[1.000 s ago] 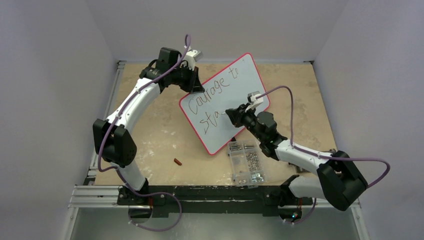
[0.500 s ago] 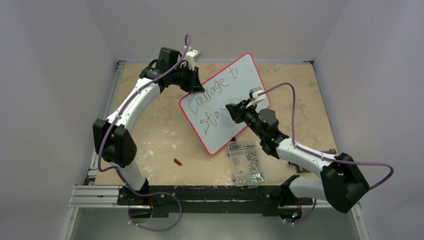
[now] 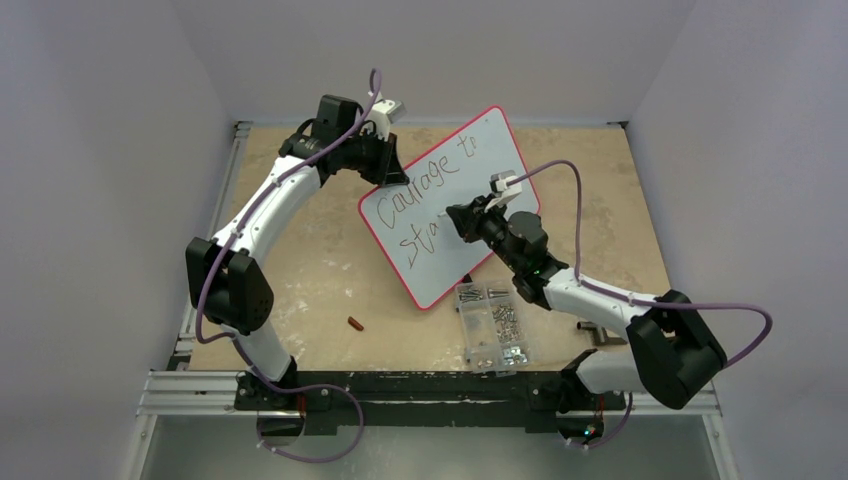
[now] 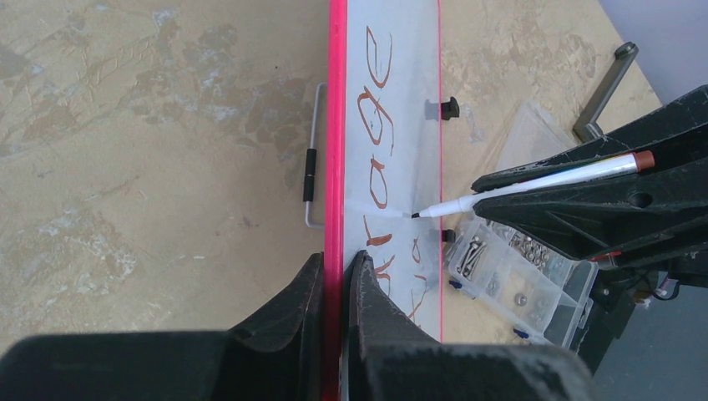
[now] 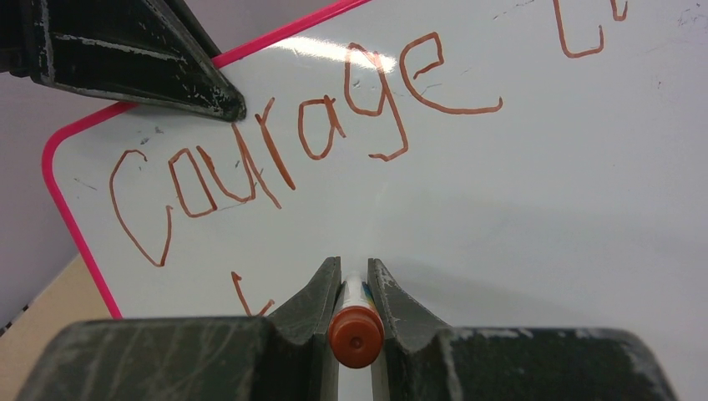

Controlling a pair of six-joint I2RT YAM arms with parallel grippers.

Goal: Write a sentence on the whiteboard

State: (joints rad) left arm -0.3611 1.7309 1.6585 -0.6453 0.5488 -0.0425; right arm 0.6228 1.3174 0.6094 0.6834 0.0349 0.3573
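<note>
The left arm and right arm wear white tubular shells between matte-black joint housings. A purple cable runs along each.

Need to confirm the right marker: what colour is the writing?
Reddish-brown writing, clearest in the right wrist view. The marker cap matches.
</note>
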